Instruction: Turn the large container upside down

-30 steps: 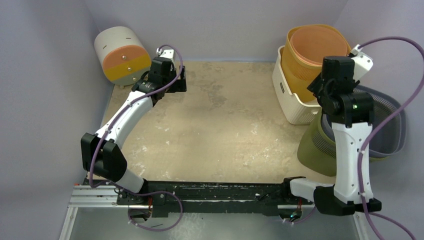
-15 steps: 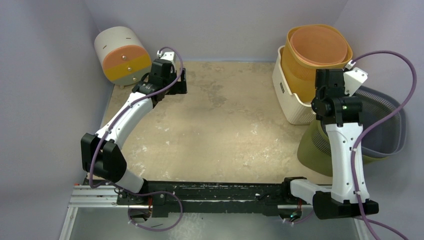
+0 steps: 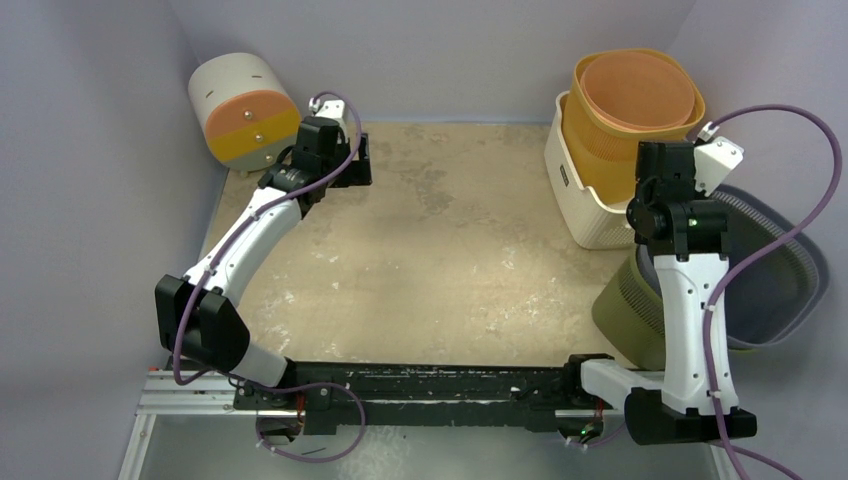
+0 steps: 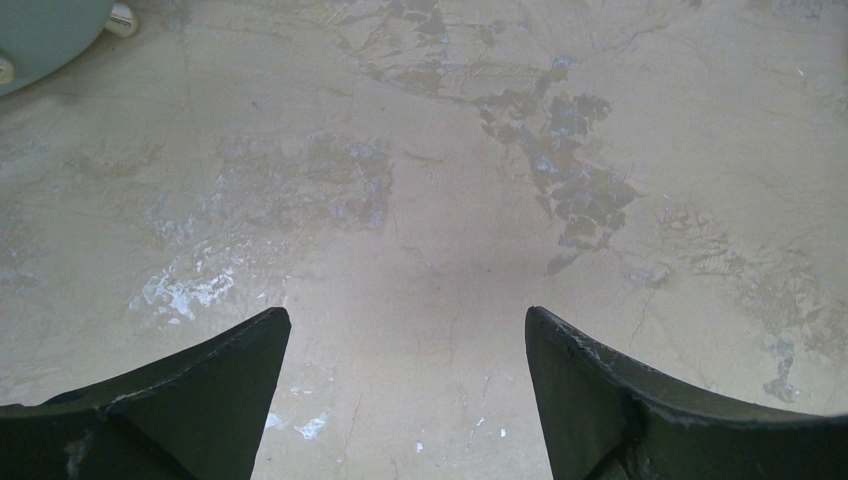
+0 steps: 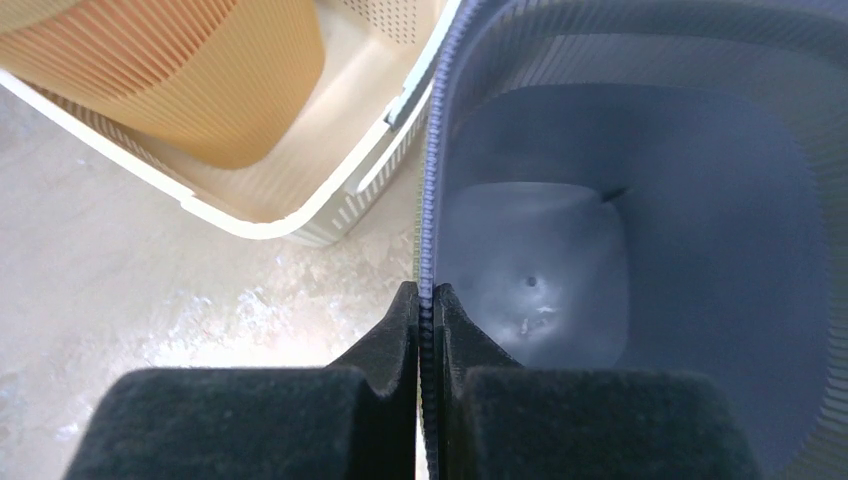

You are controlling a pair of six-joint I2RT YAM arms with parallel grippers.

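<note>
The large container (image 5: 640, 230) is a grey-blue ribbed bin with its mouth up, nested in an olive-green bin (image 3: 615, 305) at the table's right edge. In the top view its grey-blue wall (image 3: 775, 290) shows beside the right arm. My right gripper (image 5: 427, 295) is shut on its thin left rim (image 5: 430, 190), one finger inside and one outside. My left gripper (image 3: 358, 160) hangs open over bare table at the back left, its fingers (image 4: 200, 380) wide apart with nothing between them.
A white slotted basket (image 3: 590, 220) holding an orange bin (image 3: 630, 100) stands just behind the large container, close to the gripped rim. A white and orange drum (image 3: 245, 110) lies at the back left, near the left gripper. Grey walls enclose the table.
My right gripper has come down over the grey-blue rim and shut on it. The bin has shifted a little to the right. The left arm has barely moved.
</note>
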